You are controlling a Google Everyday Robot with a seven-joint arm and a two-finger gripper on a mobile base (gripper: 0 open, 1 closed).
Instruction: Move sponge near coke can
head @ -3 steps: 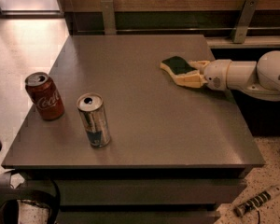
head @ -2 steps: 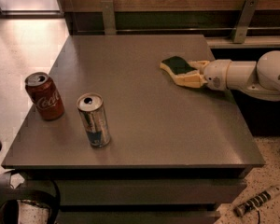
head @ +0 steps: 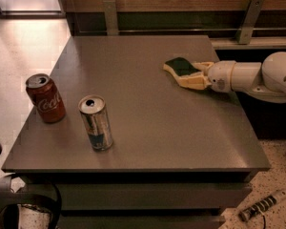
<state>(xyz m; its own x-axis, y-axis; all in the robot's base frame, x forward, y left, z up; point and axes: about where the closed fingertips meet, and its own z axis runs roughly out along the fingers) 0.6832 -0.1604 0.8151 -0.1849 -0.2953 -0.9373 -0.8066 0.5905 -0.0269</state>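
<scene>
Grey counter carries three things. Near its right rear edge lies the sponge, dark green top upward with a pale yellow base showing along its left edge. The hand reaches in low from the right on a white arm and meets the sponge's right end; whether it grips the sponge I cannot tell. Well apart, by the left front edge, the coke can stands upright. A silver-and-blue can stands just right of it, nearer the front.
</scene>
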